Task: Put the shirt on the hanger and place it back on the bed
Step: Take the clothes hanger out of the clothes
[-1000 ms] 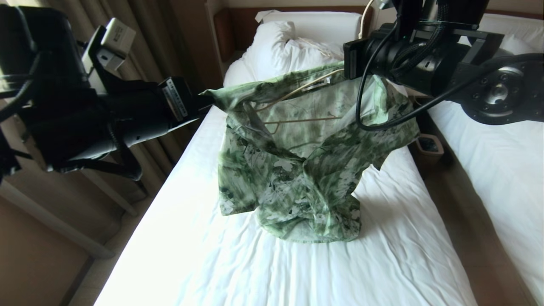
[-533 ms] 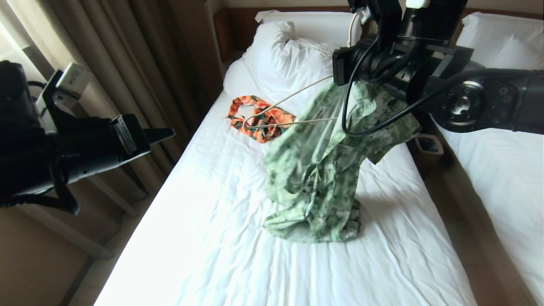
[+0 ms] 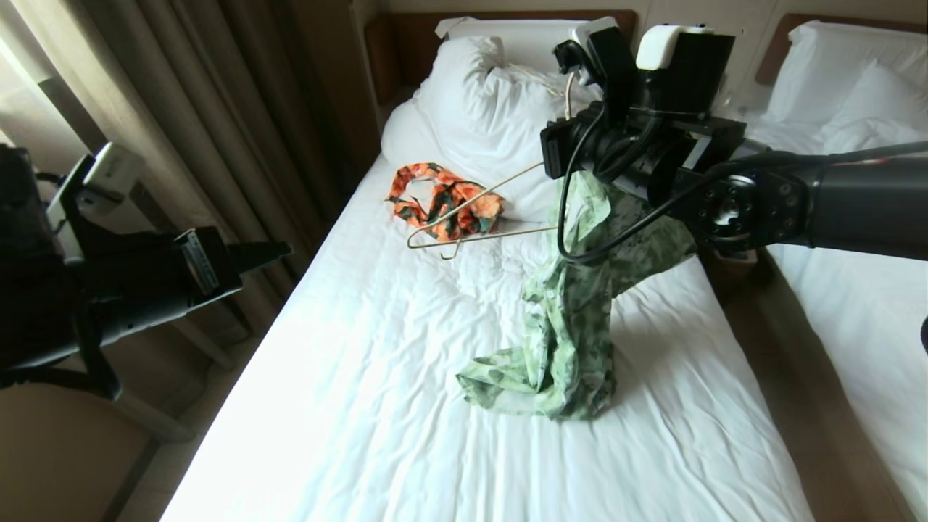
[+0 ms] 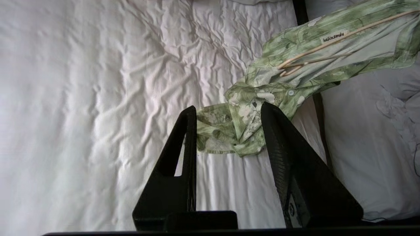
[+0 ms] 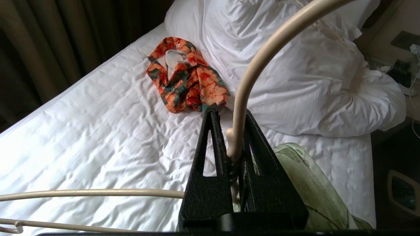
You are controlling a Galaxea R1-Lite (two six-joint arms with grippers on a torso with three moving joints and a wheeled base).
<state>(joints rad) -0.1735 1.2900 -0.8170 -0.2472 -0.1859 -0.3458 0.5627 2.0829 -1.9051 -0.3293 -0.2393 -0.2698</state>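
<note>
The right gripper [image 5: 233, 154] is clenching the neck of the hanger [image 3: 478, 217], just below its hook, and is holding it in the air above the bed [image 3: 348, 406]. One arm of the hanger is reaching out bare from the jaws toward the curtain side. The other arm is sitting inside the shirt [image 3: 573, 326], which is hanging straight down under the jaws in a narrow bunch, with its bottom edge crumpled on the sheet.

The left gripper [image 4: 229, 113] is hovering off the bed's edge with its jaws parted and holding nothing, well apart from the shirt. In its wrist view the crumpled bottom of the shirt is showing between its fingers [image 4: 284, 154], but farther off.

The shirt is only on one shoulder, so the job is looking about half done. The cloth could slide off that single arm if the hanger is tilting or swinging. The bare arm could snag the orange garment [image 3: 444, 199], which is lying on the sheet beyond the jaws near the pillow [image 3: 478, 94]. The thin neck could also twist in the clenched jaws.

The sheet is white, soft and wrinkled. Curtains [image 3: 181, 87] are hanging on the left gripper's side, and a second bed [image 3: 863, 304] is standing on the other.
</note>
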